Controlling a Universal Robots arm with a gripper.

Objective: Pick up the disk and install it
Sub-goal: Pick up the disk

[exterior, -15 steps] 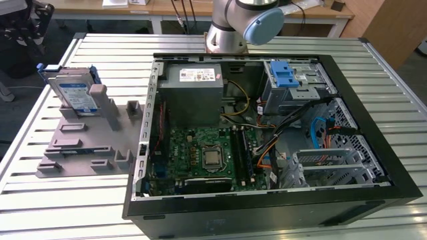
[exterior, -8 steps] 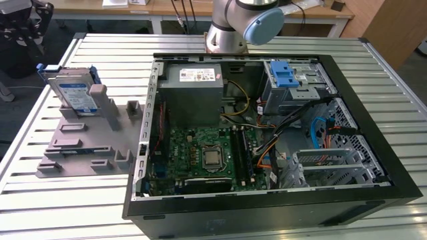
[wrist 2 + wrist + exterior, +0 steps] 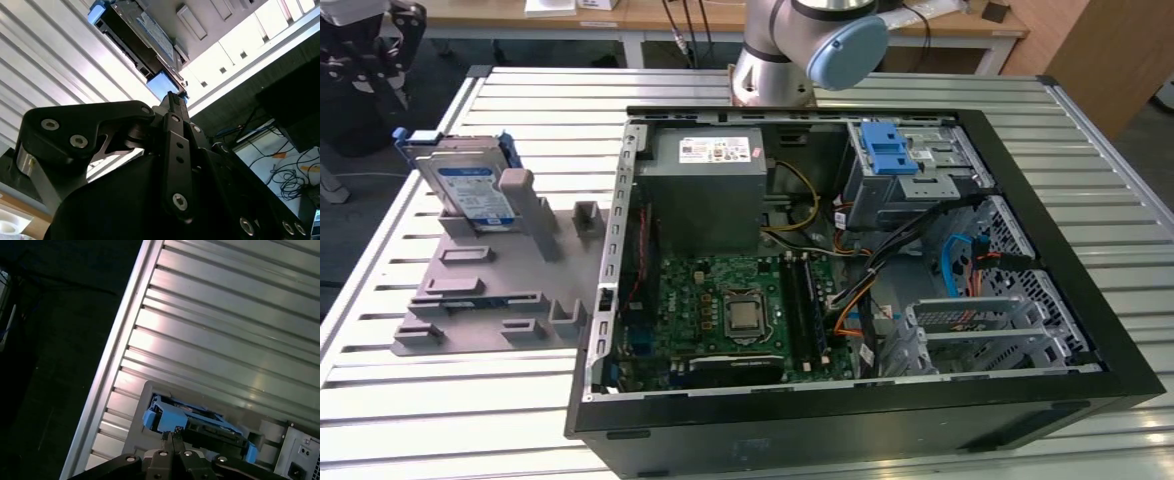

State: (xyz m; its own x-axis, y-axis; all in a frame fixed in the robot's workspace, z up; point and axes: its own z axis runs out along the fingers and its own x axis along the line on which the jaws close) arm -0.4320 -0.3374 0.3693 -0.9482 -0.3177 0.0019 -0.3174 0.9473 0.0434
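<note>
Above the disk (image 3: 470, 185), upright in its holder (image 3: 467, 255), the gripper (image 3: 171, 436) hovers clenched and empty. I judge this the pickup approach; grasping needs it opened.

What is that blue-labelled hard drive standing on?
The disk stands on edge in a grey holder plate, which lies on the ribbed metal table. The holder's upright posts cover the disk's bottom edge, so how it seats cannot be seen.
</note>
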